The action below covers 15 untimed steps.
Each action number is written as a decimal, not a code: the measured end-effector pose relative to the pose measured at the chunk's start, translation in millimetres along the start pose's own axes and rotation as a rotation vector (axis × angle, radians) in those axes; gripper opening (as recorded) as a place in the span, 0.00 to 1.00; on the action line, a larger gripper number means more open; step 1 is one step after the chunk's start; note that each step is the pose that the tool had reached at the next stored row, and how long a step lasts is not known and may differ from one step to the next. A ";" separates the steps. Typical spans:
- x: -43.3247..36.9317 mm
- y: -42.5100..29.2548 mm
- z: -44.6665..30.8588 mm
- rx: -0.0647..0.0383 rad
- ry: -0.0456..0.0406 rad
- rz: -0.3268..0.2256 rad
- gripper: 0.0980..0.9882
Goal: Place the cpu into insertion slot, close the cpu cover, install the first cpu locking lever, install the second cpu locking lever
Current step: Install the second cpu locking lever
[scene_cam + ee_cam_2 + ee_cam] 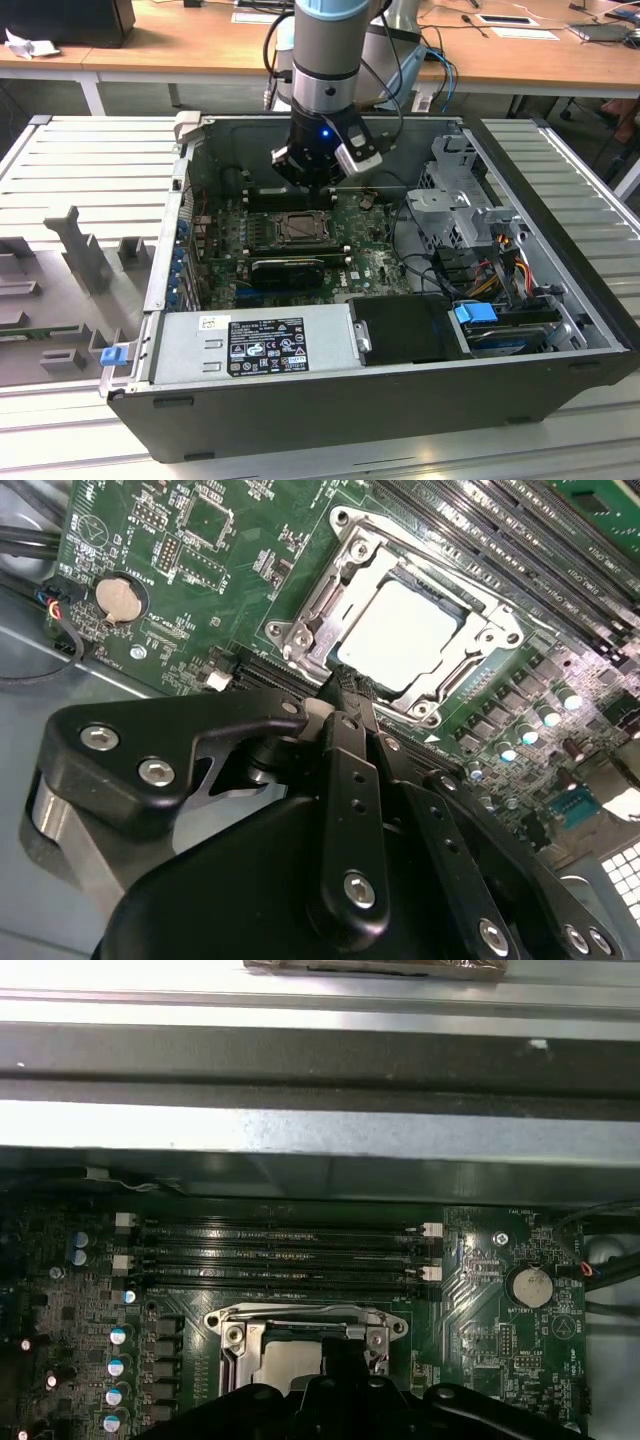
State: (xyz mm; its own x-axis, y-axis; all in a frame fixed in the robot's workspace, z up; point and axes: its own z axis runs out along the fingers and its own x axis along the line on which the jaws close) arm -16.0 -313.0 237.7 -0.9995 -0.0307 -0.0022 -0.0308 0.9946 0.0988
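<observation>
Arm: the grey and light-blue robot arm (322, 60) drops straight into the open black computer case (560, 330), its wrist hanging over the board's 12 o'clock edge in the exterior view.

Gripper: the black two-finger gripper (345, 685) points its tip down at the socket; in the second wrist view the two black fingers (352, 770) lie pressed together, nothing between them.

Cpu: the small flat pale beige-silver square cpu (400, 632) lies seated in the socket, showing through the cover's cut-out, at roughly 2 o'clock from the fingertips in the second wrist view and just beside them.

Insertion slot: the square dark insertion slot with silver metal edging (301, 230) sits mid-board, directly below the gripper in the exterior view.

Cpu cover: the thin silver metal frame cpu cover (470, 670) lies down flat around the chip; the fingertips meet its near edge, touching or nearly so, I cannot tell.

Board: the green motherboard (130, 540) carries a round silver coin battery (122, 597) at 9 o'clock from the socket in the second wrist view, well apart.

Memory: long black memory slots (280, 1250) run beyond the socket in the first wrist view.
</observation>
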 end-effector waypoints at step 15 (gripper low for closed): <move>0.2 -6.2 -12.5 -0.002 0.0000 0.000 0.01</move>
State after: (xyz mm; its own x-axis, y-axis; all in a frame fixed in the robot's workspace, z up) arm -16.0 -320.5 249.5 -0.9995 -0.0306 -0.0022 -0.0306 0.9944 0.1011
